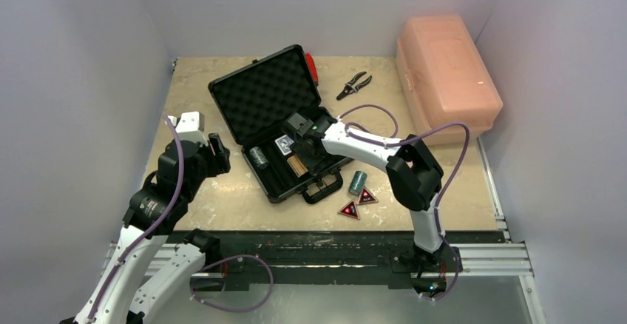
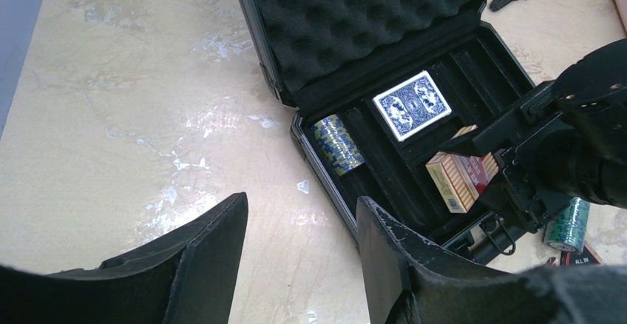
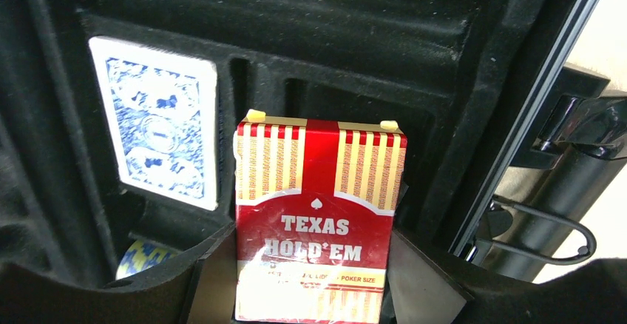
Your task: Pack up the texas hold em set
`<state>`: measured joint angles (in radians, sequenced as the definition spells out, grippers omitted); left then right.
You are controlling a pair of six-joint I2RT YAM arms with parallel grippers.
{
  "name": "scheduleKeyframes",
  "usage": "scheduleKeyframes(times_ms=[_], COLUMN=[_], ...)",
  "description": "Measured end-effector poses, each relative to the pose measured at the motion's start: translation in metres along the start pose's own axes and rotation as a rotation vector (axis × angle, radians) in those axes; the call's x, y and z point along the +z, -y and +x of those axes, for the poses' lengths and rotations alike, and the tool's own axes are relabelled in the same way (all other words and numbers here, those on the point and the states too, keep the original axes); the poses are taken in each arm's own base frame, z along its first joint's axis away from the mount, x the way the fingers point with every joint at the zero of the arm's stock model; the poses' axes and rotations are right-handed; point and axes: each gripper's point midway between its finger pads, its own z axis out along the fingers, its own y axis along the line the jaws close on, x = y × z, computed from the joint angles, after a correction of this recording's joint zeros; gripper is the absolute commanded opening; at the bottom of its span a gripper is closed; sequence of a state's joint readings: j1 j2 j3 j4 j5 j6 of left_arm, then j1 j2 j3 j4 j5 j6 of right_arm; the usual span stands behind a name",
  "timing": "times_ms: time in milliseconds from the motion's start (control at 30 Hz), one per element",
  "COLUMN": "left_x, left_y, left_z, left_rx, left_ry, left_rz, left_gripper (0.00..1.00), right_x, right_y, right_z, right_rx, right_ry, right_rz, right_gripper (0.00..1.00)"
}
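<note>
PACKING UP: My right gripper (image 3: pixel 314 279) is clamped on the red Texas Hold'em deck (image 3: pixel 318 213), pads on its two long sides and printed face toward the wrist cam, so the short end can lead into the free card slot of the briefcase (image 1: pixel 262 98). The case sits mid-table, lid open toward the far edge and handle toward the near edge, which leaves the tray reachable from above. The deck hangs over the tray just beside the blue deck (image 3: pixel 159 120), which lies flat in its own slot; can't tell whether the red one's leading end touches the foam yet. One blue-and-yellow chip roll (image 2: pixel 336 143) lies at the tray's left end. A 2nd roll (image 1: pixel 358 183) and the two red-black triangles (image 1: pixel 349 209) sit on the table (image 1: pixel 222 191) betw. the case and the near edge, right of the handle, prob. next to go in. My left gripper (image 2: pixel 302 217) hovers w/ jaws apart and nothing betw. them, near the table's left edge, parked clear, I judge, so the right arm has room.
</note>
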<state>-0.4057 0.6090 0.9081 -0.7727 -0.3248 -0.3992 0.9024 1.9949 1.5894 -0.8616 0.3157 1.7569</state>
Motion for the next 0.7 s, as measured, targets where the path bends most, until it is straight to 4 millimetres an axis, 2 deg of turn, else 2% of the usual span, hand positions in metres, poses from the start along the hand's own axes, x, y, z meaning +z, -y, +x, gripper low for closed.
scheduleKeyframes(times_ms=[100,300,633,667,700], left_x=[0.0,0.0,0.0,0.0,0.0], left_y=[0.0,0.001,0.001,0.001,0.001], left_z=[0.0,0.0,0.0,0.0,0.0], left_rx=[0.0,0.0,0.0,0.0,0.0], left_ry=[0.0,-0.001,-0.002,-0.002,-0.002], left_rz=[0.0,0.003,0.005,0.005,0.006], left_gripper=[0.55,0.56,0.56,0.56,0.56], right_x=[0.009,0.017,0.02,0.021,0.021], right_y=[0.007,0.007,0.007,0.008,0.008], right_z=[0.0,0.002,-0.002,-0.002,-0.002], right_rx=[-0.002,-0.002,-0.014,-0.018,-0.022], right_ry=[0.012,0.026,0.056,0.058,0.058], right_rz=[0.033,0.07,0.091,0.094,0.095], right_gripper=[0.0,0.0,0.01,0.13,0.31])
